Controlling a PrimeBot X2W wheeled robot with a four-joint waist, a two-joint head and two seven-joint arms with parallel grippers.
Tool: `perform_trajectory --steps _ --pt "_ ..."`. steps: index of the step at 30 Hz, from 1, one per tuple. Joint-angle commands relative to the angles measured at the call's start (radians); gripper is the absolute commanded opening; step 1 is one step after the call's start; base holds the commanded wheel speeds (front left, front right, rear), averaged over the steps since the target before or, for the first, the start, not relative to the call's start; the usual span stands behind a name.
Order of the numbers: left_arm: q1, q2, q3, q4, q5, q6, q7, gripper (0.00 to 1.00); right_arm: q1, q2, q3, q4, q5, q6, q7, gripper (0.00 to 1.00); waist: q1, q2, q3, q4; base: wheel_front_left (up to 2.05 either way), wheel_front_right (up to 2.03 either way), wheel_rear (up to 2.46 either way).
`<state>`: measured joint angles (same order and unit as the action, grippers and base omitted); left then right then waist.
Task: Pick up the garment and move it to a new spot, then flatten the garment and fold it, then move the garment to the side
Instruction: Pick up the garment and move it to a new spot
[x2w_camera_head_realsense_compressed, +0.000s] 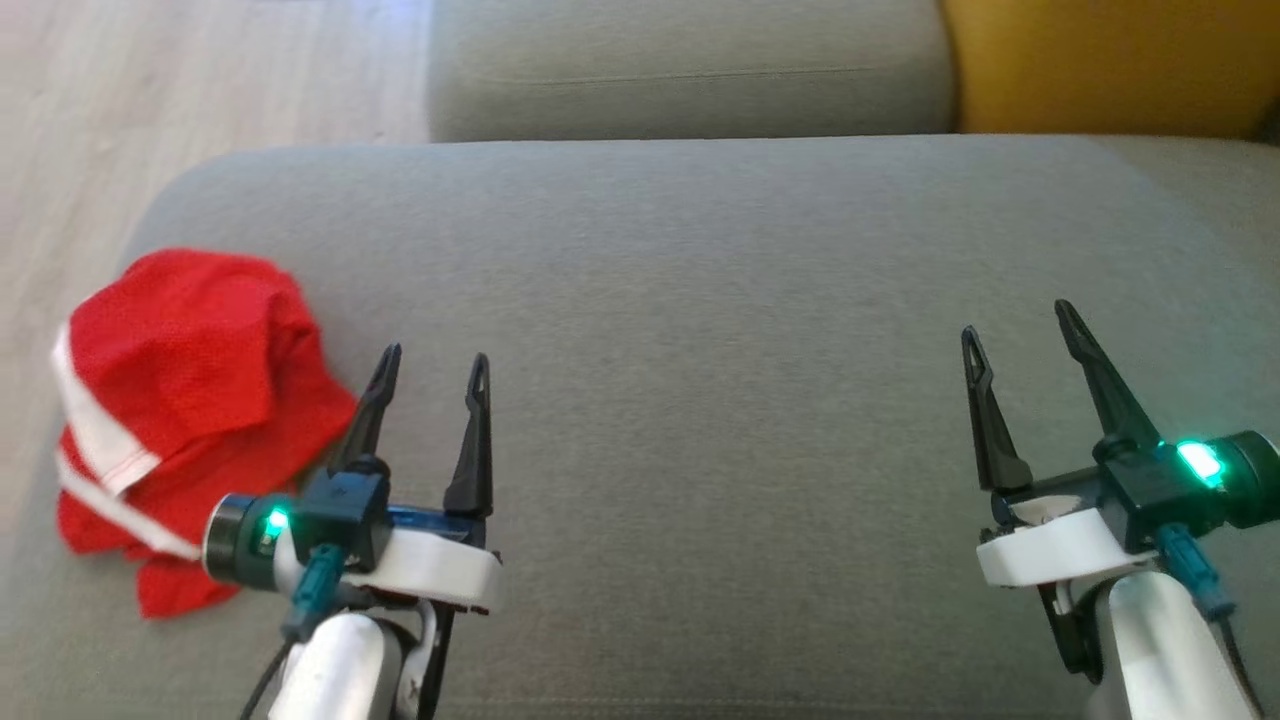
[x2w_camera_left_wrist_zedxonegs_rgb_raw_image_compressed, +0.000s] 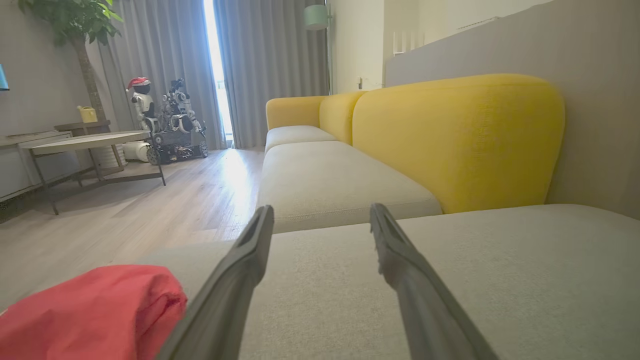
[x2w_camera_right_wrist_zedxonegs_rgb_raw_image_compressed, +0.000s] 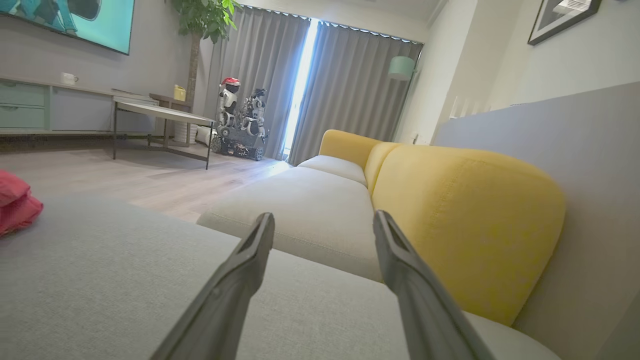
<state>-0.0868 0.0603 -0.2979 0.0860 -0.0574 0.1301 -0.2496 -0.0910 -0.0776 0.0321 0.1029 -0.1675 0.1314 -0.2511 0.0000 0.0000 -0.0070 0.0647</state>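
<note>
**Garment heaped at frame left; both claws apart, holding nothing**

The garment (x2w_camera_head_realsense_compressed: 190, 400), red with white trim, lies in a crumpled heap at the left of the head view. It sits on the left end of the grey seat (x2w_camera_head_realsense_compressed: 720, 300), close to the seat's rounded edge.

The left gripper (x2w_camera_head_realsense_compressed: 433, 358) stands at the lower left of the frame, fingers spread apart and gripping nothing. Its left finger runs just beside the garment's right edge; contact cannot be confirmed. In the left wrist view the red cloth sits at the bottom left, beside that finger.

The right gripper (x2w_camera_head_realsense_compressed: 1015, 318) stands at the lower right, fingers likewise apart, over bare seat and well apart from the garment.

A second cushion (x2w_camera_head_realsense_compressed: 690, 70) occupies the top centre. A yellow backrest (x2w_camera_head_realsense_compressed: 1100, 60) is at upper right and wood floor (x2w_camera_head_realsense_compressed: 150, 90) at upper left.
</note>
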Motion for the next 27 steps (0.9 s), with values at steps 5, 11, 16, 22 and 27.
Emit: perform_trajectory --steps 5,11,16,22,27 --pt "-0.025 -0.001 0.069 -0.025 -0.007 -0.003 -0.012 1.0 -0.02 -0.006 0.042 -0.033 0.021 -0.001 -0.011 1.0 0.0 0.0 0.003 0.115 0.0 0.0 0.0" --pt "-0.012 0.0 0.104 -0.026 -0.001 -0.009 -0.012 1.0 -0.012 -0.005 0.061 -0.032 0.039 -0.001 -0.011 1.0 0.0 0.0 -0.001 0.244 0.0 0.0 0.0" --pt "0.003 0.004 0.127 -0.032 0.007 -0.014 -0.012 1.0 -0.008 -0.001 0.08 -0.028 0.051 -0.001 -0.011 1.0 0.0 0.0 -0.007 0.344 0.0 0.0 0.0" --pt "0.025 0.007 0.153 -0.041 0.01 -0.017 -0.012 1.0 -0.004 0.006 0.104 -0.021 0.062 -0.001 -0.011 1.0 0.0 0.0 -0.006 0.434 0.0 0.0 0.0" --pt "0.041 0.006 0.176 -0.062 0.011 -0.006 -0.012 1.0 -0.029 0.003 0.138 -0.01 0.066 -0.001 -0.011 1.0 0.0 0.0 0.015 0.448 0.0 0.0 0.0"
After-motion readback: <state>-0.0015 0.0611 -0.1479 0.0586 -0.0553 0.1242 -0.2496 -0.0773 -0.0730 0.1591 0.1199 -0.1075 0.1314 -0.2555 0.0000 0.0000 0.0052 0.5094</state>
